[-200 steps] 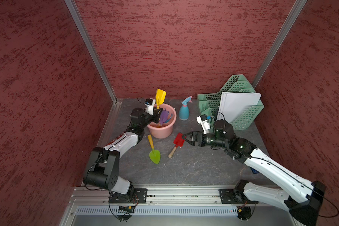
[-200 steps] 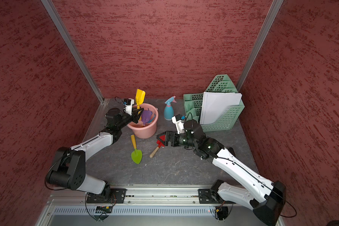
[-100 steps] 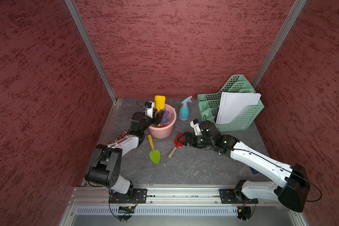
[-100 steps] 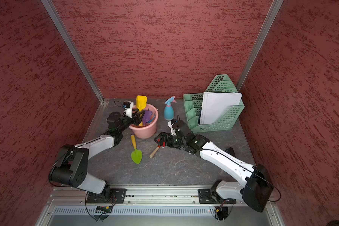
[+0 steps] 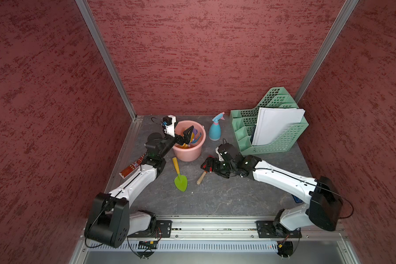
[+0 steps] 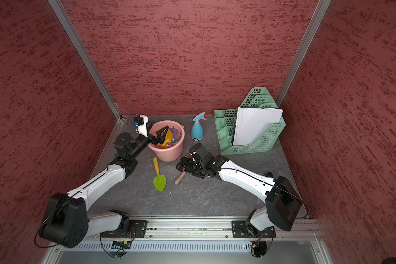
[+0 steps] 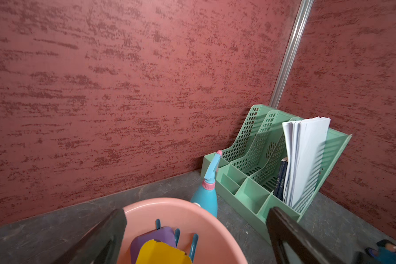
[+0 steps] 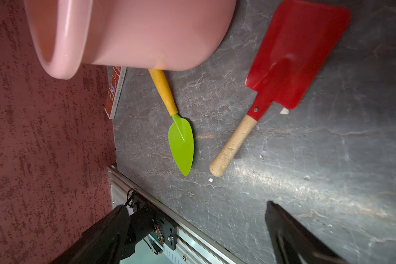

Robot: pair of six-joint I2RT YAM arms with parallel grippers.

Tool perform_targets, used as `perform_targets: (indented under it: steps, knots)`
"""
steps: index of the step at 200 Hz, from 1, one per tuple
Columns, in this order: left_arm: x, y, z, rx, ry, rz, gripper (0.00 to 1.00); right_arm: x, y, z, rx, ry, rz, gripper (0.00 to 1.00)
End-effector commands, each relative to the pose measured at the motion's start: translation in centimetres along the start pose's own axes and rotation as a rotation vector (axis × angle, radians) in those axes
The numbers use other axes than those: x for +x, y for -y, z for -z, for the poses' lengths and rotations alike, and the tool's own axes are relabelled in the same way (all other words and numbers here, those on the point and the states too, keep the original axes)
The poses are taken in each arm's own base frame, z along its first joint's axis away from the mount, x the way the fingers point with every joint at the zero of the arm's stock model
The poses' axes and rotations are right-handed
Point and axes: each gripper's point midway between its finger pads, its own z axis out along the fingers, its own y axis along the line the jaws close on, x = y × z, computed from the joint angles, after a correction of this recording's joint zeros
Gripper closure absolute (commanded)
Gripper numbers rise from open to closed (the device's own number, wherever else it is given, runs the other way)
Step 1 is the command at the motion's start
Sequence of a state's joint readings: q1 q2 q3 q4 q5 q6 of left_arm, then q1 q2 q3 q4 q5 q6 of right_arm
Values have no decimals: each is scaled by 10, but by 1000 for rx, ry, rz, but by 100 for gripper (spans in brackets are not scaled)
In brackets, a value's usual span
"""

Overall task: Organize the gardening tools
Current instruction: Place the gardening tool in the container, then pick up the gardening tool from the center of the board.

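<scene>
Since a second earlier, the yellow scoop (image 7: 162, 251) had dropped out of the left pincer (image 5: 186, 136) into the pink bucket (image 5: 192, 155), and the right arm had swung in low toward the red scoop (image 8: 295, 52). Farthest left, a flat brown-red packet (image 5: 132, 168) lay along the edge of the worktop (image 5: 215, 201) beside the left arm, no part of the job. The left pincer hung over the bucket's mouth with its jaws spread wide and nothing between them, a pose that fitted a tool just let go. Inside, the yellow scoop's blade showed against a purple scoop (image 7: 151, 235), with the tines of a blue fork (image 7: 193, 244) poking up just beside them, so the bucket looked like the chosen home for the tools. In front of it the green trowel (image 5: 180, 181) lay flat, its yellow handle end close against the bucket's base and its leaf-shaped blade pointing away. Just to the right lay the red scoop, a flat, squared, glossy blade riveted to a short pale wooden handle. The right pincer (image 5: 207, 164) hovered low over that blade, released and empty. In the wrist view the scoop sat ahead of the fingers, not yet between them, so I judged it was lining up for a pick. Further right the light-blue spray bottle (image 5: 214, 131) with its pink trigger stood upright between the bucket and a green file rack (image 5: 272, 141) holding white papers (image 5: 277, 125).
</scene>
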State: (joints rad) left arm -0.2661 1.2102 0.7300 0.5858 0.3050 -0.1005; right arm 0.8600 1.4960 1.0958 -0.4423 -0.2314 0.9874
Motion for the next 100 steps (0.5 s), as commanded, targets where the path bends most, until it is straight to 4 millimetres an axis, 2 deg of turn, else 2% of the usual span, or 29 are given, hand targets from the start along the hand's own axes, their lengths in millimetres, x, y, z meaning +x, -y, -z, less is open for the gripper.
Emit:
perform_targets:
  steps: [1, 23, 58, 100]
  knots:
    - [14, 10, 23, -33, -91, 16, 0, 2, 4, -9, 74, -4, -14, 2]
    - [13, 24, 55, -60, -106, 19, 0, 6, 20, -28, 128, -26, -72, 3]
    - [16, 37, 105, -99, -149, 77, 0, 8, 37, -51, 195, -35, -173, 13]
    - [30, 50, 142, -96, -249, 147, 0, -2, 42, -66, 269, -3, -217, 30]
